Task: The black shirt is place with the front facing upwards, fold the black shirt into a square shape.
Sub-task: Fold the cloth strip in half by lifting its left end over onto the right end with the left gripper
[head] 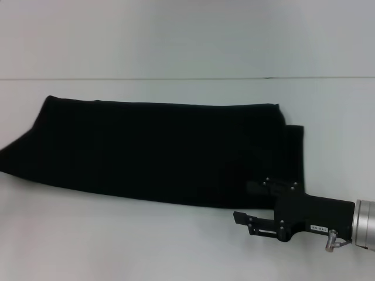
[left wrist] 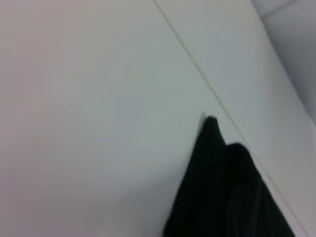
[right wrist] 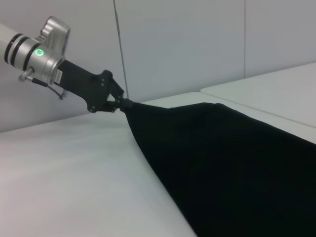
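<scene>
The black shirt [head: 158, 155] lies folded into a long band across the white table, plain black side up, with no lettering showing. My right gripper [head: 243, 223] hovers over the shirt's near edge, toward its right end, not touching the cloth. In the right wrist view, my left gripper [right wrist: 122, 102] is shut on the shirt's far corner, and the black shirt [right wrist: 222, 163] runs taut from it. That arm is outside the head view. The left wrist view shows only the pointed shirt corner [left wrist: 211, 129] against the table.
A seam in the white table [head: 187, 78] runs across behind the shirt. Bare tabletop [head: 117, 240] lies in front of the shirt and to the left of my right gripper. A pale wall [right wrist: 187, 44] stands behind the table.
</scene>
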